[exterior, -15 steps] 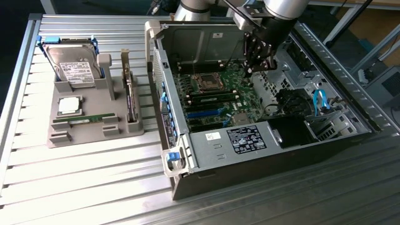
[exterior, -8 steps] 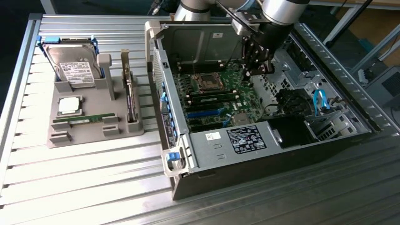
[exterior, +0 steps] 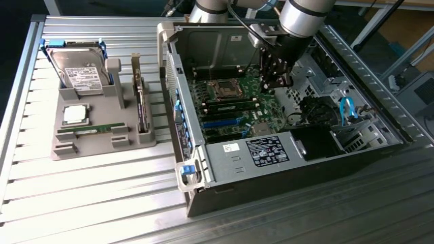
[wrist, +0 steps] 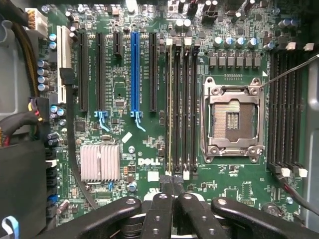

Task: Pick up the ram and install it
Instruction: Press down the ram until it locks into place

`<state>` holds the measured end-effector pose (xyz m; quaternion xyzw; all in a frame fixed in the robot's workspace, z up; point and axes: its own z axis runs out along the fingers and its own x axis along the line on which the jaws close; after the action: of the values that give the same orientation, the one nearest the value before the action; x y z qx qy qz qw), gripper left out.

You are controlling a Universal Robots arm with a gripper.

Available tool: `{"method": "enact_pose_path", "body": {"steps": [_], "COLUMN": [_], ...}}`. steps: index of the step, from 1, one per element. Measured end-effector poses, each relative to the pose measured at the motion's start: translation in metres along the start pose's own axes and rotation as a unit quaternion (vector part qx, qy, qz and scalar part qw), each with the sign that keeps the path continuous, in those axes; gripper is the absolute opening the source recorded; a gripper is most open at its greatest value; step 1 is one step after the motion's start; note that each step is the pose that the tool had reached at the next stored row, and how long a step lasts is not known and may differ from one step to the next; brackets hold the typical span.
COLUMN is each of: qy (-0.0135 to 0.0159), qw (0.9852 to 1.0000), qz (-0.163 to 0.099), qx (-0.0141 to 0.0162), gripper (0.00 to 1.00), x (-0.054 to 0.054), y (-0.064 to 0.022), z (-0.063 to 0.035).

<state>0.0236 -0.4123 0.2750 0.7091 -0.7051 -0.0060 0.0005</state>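
Gripper [wrist: 173, 191] fingers together, over the ram [wrist: 171, 107] seated in its slot mid-frame, likely pressing it home.

I see the gripper [wrist: 173, 191] closed above the motherboard [wrist: 149, 149], beside memory slots [wrist: 182, 107] and empty processor socket [wrist: 232, 117].

The exterior view stands high and well back from the open computer case [exterior: 285, 127], looking down at an angle over the slatted worktop [exterior: 88, 193] and into the case. The wrist view hangs close above the motherboard [wrist: 149, 99] inside that case, facing straight down onto it. Both views share the motherboard, with its processor socket [wrist: 233, 118].
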Motion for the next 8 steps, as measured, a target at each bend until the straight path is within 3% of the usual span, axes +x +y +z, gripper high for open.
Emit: {"method": "enact_pose_path", "body": {"steps": [8], "qy": [0.0000], "qw": [1.0000], "qz": [0.000], "qx": [0.0000], "gripper": [0.10], "x": [0.000], "y": [-0.0001], "z": [0.0177]}}
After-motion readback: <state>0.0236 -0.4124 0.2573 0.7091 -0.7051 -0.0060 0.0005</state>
